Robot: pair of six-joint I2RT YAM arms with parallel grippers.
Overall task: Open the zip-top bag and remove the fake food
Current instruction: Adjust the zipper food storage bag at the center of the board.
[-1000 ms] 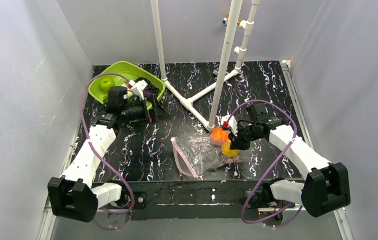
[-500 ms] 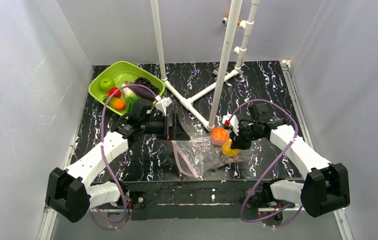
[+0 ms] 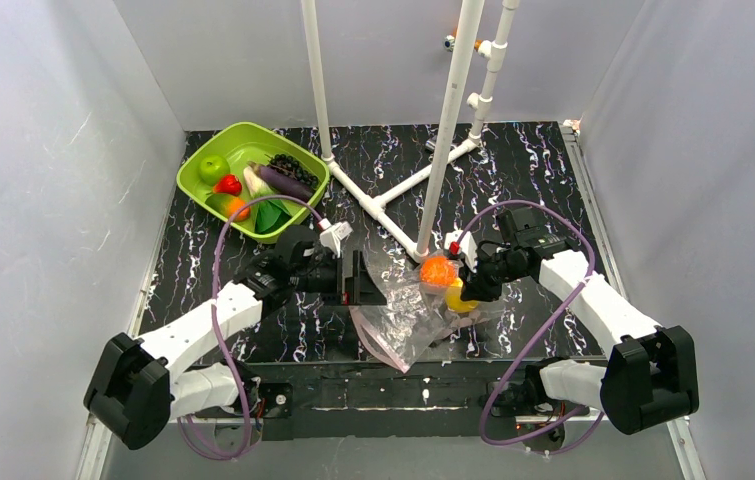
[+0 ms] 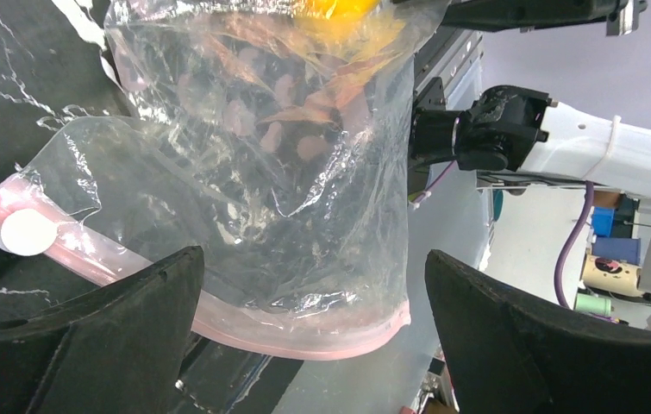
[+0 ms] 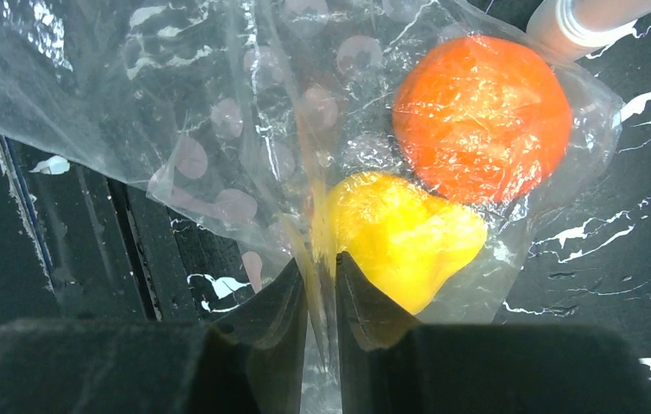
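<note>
Swung over from the tray (image 3: 196, 188), the left gripper (image 3: 364, 280) gapes wide at the bag (image 3: 403, 318) mid-desk (image 3: 533, 170). The right gripper (image 3: 469, 290) pinches it shut-jawed, one orange (image 3: 439, 270) and one lemon (image 3: 457, 298) inside. Six pieces (image 3: 214, 167) fill the tray.

A lime-green tray (image 3: 248, 148) is sitting at the far left of the black marbled worktop (image 3: 543, 170). A white pipe frame (image 3: 450, 130) is standing mid-worktop, its base tubes lying flat. Grey walls (image 3: 53, 150) are enclosing everything.

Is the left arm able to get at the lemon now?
Probably not: the lemon lies at the far end of the zip-top bag, plastic around it; the open left pincer faces its pink mouth.
</note>
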